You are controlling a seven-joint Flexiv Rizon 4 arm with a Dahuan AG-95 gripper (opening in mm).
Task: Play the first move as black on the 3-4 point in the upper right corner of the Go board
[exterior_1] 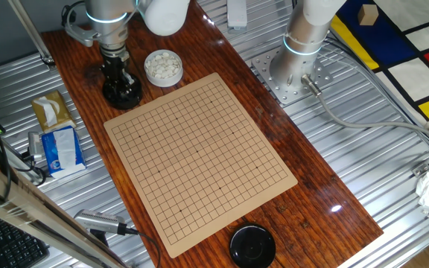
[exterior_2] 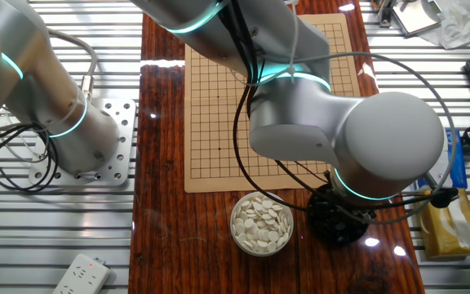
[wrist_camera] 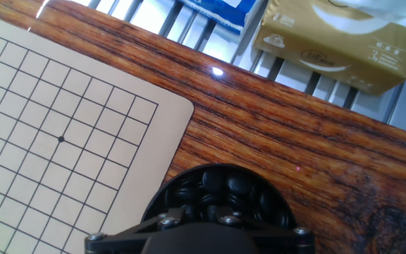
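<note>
The tan Go board lies mid-table with no stones on its grid; it also shows in the other fixed view, and one corner of it shows in the hand view. A round black bowl full of glossy black stones stands just off the board's far left corner. My gripper reaches down into this bowl, its fingertips among the stones. The hand's body hides the fingertips. I cannot tell how the jaws stand, or whether a stone is between them.
A white bowl of white stones stands beside the black bowl. A black lid lies near the front edge. A tissue box and a blue pack sit at the left. The arm's base is bolted at the right.
</note>
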